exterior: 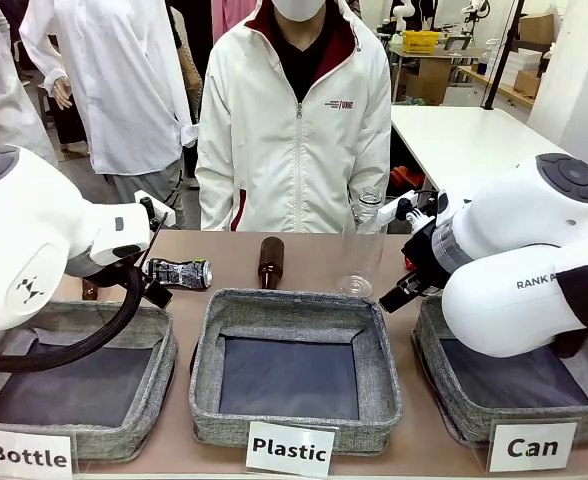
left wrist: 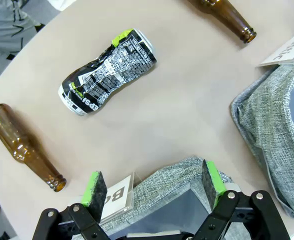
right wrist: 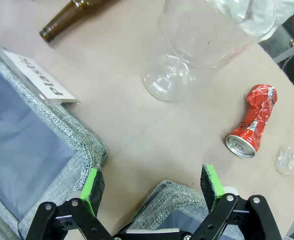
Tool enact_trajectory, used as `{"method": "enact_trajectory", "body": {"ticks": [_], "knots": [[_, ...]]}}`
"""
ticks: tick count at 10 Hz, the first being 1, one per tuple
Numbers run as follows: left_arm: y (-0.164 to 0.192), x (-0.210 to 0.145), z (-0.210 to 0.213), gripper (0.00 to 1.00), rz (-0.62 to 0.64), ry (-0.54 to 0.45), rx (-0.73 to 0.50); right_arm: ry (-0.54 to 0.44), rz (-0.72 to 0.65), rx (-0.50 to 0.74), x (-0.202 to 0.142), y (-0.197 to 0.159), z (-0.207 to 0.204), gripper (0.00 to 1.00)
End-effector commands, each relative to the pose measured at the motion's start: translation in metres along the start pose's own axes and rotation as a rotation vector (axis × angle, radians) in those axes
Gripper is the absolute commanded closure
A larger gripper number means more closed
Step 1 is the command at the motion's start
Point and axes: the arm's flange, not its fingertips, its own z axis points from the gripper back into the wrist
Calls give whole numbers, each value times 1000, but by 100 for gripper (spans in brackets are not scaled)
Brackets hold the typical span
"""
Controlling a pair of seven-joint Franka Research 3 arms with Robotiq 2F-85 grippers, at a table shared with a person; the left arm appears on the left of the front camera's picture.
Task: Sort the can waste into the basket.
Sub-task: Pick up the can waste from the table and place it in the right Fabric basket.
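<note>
Left gripper [left wrist: 153, 182]: the green pads stand wide apart and hold nothing. It hangs over the far rim of the basket signed "Bottle" [exterior: 164, 350], touching nothing.

Right gripper [right wrist: 152, 185]: the pads stand equally wide apart, with nothing between them. It hangs over the far rim of the basket signed "Can" [exterior: 444, 400], which sits at the near right corner of the worktop [exterior: 304, 255].

Black can [left wrist: 107, 72]: lies on its side on the far left part of the worktop, just beyond the "Bottle" basket. In the front view its long axis runs along the far edge. In the left wrist view it lies diagonally, with the green-marked end at the upper right.

Red can [right wrist: 251, 124]: lies on its side beyond the "Can" basket, near the worktop's right edge. Its silver lid end points back toward the right gripper.

A clear plastic bottle [right wrist: 197, 45] stands upright next to the red can. Brown glass bottles [left wrist: 24, 145] lie on either side of the black can.

The worktop is smooth and tan, with a rounded edge. A person in a white jacket [exterior: 294, 120] stands at its far side. White tables and shelving occupy the room behind.
</note>
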Motion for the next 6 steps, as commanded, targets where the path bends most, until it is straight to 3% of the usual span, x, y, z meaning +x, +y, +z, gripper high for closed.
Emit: {"method": "enact_trajectory", "body": {"ticks": [1, 4, 6], "knots": [[0, 0, 0, 2, 0, 0, 0, 0, -1, 0, 0, 0, 0, 0], [0, 0, 0, 0, 0, 0, 0, -1, -8, 39, 5, 0, 12, 0], [8, -2, 51, 1, 67, 64, -241, -47, -101, 138, 9, -8, 66, 0]]}}
